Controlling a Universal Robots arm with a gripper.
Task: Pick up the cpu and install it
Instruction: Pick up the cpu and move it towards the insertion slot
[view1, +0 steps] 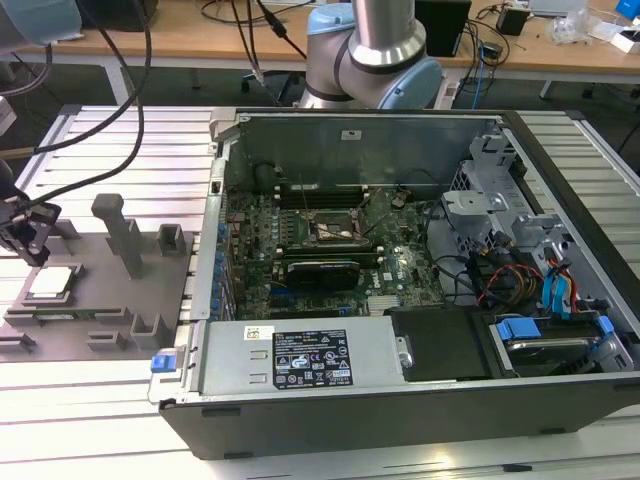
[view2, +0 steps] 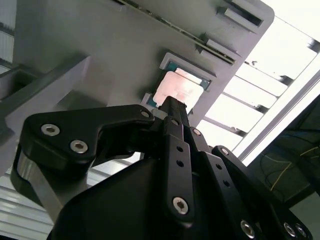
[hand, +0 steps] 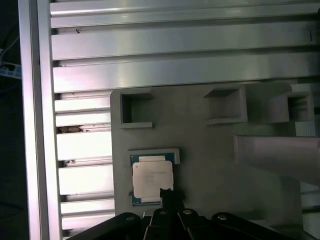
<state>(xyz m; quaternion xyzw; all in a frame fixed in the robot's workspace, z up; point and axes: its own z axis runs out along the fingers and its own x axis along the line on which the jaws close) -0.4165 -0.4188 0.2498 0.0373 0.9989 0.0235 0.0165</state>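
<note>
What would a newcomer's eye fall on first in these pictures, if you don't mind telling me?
The open computer case dominates the exterior view, its motherboard laid bare. At that view's left, the gripper hangs over the pale cpu, which sits in a pocket of the grey tray.

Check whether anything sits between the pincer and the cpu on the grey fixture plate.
Nothing visible does. The black pincer hangs just above the small square silver-topped cpu, which lies uncovered in its recess on the grey fixture plate.
</note>
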